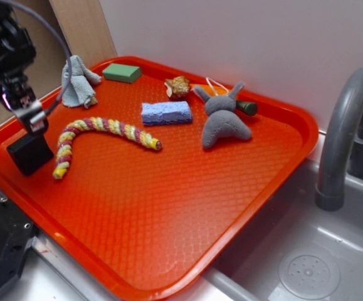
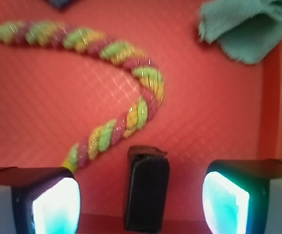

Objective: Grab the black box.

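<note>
Wide-open pincer (image 2: 141,204) straddled the black box (image 2: 146,192) near the tray's (image 1: 281,169) left edge, positioned to close on it.

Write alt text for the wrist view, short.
A small black box stands on an orange tray between the two open fingers of the gripper, not yet gripped. A braided rope toy curves beyond it, with a grey-green cloth at the top right.
</note>
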Controlling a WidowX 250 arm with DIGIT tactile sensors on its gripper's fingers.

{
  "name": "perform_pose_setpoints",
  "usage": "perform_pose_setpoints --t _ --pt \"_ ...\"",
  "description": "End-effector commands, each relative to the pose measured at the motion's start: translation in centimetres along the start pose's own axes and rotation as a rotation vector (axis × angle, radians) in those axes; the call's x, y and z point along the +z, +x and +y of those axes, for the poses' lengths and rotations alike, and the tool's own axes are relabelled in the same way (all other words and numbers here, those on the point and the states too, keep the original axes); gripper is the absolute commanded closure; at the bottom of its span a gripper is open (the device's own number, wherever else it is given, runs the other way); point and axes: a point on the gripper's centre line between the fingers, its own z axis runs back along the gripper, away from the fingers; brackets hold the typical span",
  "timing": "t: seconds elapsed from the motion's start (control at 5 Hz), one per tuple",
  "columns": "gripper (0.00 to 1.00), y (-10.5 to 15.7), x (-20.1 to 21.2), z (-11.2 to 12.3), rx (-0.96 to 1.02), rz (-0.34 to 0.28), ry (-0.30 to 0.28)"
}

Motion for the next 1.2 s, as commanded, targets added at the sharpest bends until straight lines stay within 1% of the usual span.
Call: perform_pose_setpoints --t 0.0,0.4,0.6,0.8,1.0 --pt "0.0 -0.9 -2.1 0.6 -0.017 0.023 0.021" --pt "0.0 -0.9 -3.9 0.0 -0.033 0.055 0.047" --pt "1.0 1.0 -5.2 0.2 -0.038 0.067 0.067" --pt "1.0 2.4 -5.4 0.9 -0.042 0.069 0.082" --pt "1.0 0.9 -2.6 0.1 -0.065 0.012 0.069"
